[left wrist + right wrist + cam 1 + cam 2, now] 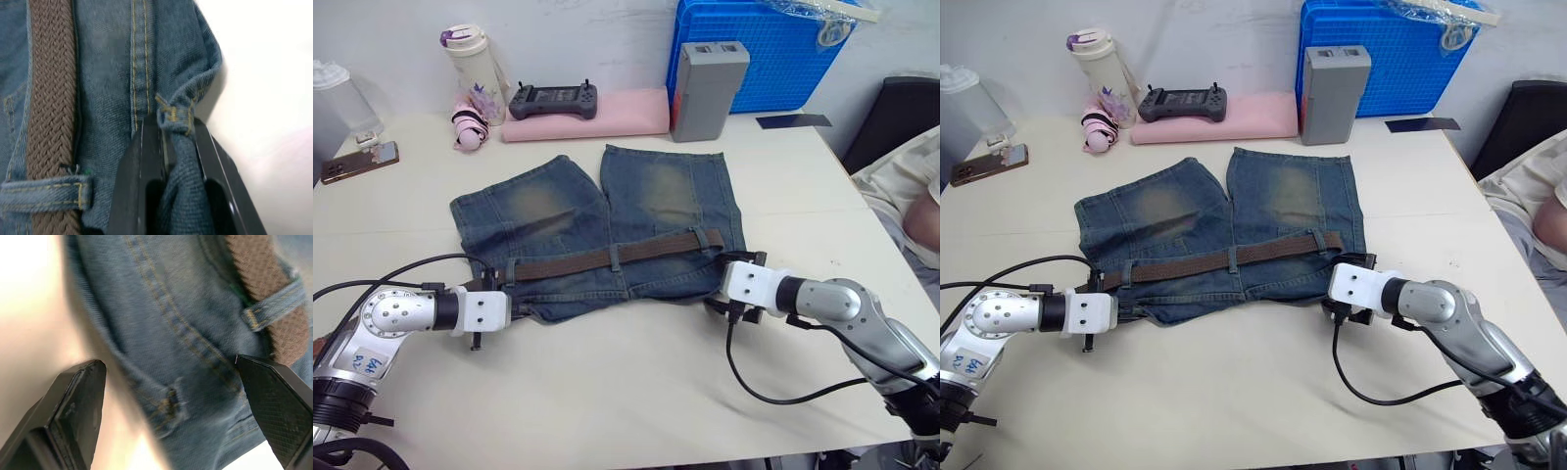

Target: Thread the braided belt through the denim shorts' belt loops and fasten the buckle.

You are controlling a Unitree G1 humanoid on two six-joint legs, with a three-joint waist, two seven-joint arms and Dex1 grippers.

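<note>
Denim shorts (607, 230) lie at frame centre, braided belt (607, 258) across the waistband (through belt loops (616, 258)). Left gripper (174, 147) pinches a denim fold; right gripper (171, 391) spread wide.

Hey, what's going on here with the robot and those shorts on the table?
A two-armed robot is working on denim shorts lying flat on a table. A brown braided belt already runs along the waistband under at least two belt loops. The left gripper is pinching a fold of denim at one end of the waistband, while the right gripper sits open at the other end.
</note>
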